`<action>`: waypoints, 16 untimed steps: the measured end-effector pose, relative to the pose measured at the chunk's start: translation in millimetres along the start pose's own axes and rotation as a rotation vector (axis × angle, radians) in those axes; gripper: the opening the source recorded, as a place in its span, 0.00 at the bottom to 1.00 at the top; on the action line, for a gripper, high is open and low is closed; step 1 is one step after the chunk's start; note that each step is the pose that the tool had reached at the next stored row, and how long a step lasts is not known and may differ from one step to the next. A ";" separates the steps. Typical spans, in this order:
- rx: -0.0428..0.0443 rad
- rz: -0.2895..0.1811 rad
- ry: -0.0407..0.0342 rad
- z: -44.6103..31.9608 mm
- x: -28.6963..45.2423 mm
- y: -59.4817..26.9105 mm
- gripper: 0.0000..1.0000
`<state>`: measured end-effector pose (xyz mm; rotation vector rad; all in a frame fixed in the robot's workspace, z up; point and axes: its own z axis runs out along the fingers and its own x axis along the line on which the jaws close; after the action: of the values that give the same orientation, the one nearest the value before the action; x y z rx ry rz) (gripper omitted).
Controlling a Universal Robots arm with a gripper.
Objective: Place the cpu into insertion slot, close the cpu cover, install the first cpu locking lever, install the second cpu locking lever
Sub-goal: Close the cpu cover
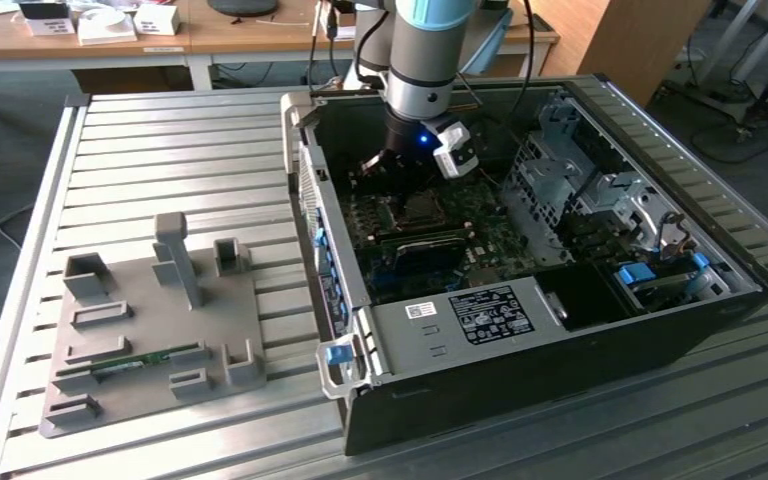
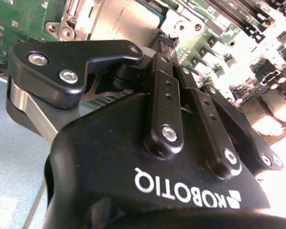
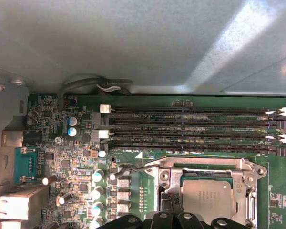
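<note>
Grey cpu (image 3: 207, 199) — gripper (image 3: 170, 206) adj.

In the exterior view we look down aslant from well off on the computer case (image 1: 491, 400) on the counter (image 1: 157, 150). Both wrist views sit close above the motherboard (image 3: 62, 157), sharing the cpu (image 3: 209, 200); the second looks past the hand (image 2: 166, 40).

Silver-grey tubular arm (image 1: 418, 70) with a pale blue joint cap (image 1: 438, 12), black cables (image 1: 528, 40) alongside, a blue light (image 1: 423, 139) and a white camera block (image 1: 454, 150) at the wrist. Matte black claw (image 2: 166, 45) of jointed links, silver hex screws (image 2: 169, 133), white lettering (image 2: 186, 190) across its base
</note>
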<state>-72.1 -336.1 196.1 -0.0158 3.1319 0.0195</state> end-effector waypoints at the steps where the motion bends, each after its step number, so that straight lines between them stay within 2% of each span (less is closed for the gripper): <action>1: -0.0001 0.000 0.0000 0.0 0.0 0.0 0.11; 16: -0.0003 0.000 -0.0001 -0.2 0.0 0.0 0.11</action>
<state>-72.1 -336.1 196.3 -0.0158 3.1318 0.0200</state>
